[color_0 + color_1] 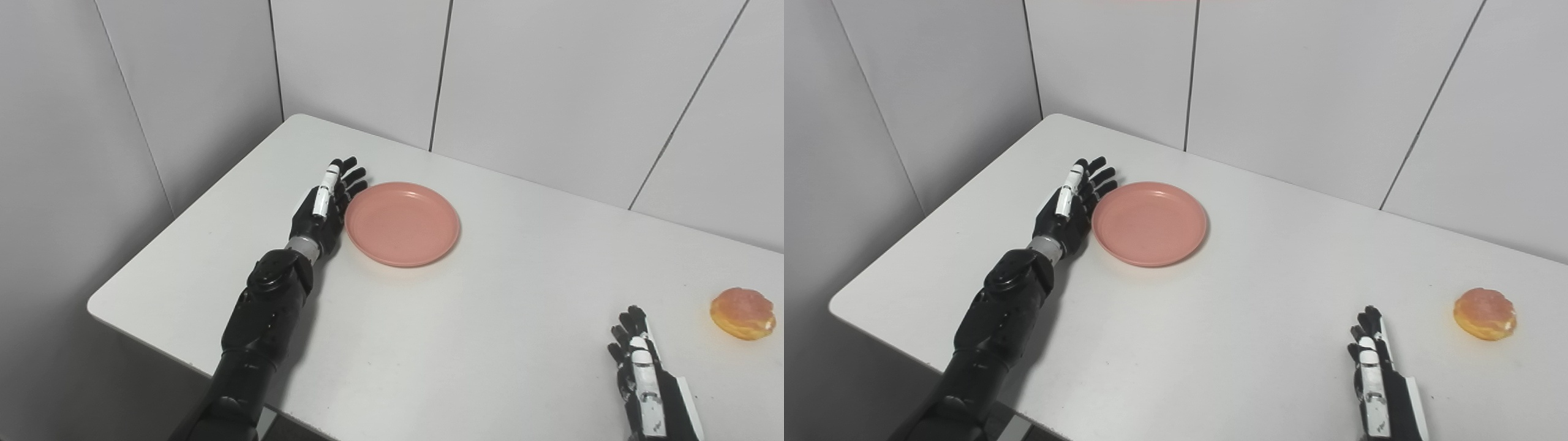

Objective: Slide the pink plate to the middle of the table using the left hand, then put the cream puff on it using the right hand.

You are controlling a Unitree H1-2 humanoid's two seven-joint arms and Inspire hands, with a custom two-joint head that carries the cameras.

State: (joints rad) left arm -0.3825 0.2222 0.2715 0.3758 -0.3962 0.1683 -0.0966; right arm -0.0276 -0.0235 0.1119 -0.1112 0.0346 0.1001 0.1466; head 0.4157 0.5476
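Observation:
A round pink plate [402, 223] lies flat on the white table [490, 318], left of the middle. My left hand [324, 204] stands on edge against the plate's left rim, fingers straight and apart, holding nothing. The cream puff [742, 313], golden with a pinkish glazed top, sits near the table's right side. My right hand [643, 380] rests at the bottom right, open with fingers stretched out, to the left of the puff and a short way nearer me, not touching it.
Grey wall panels [551, 79] run close behind the table and along its left side, meeting in a corner at the far left. The table's near-left edge [184, 361] drops off beside my left forearm.

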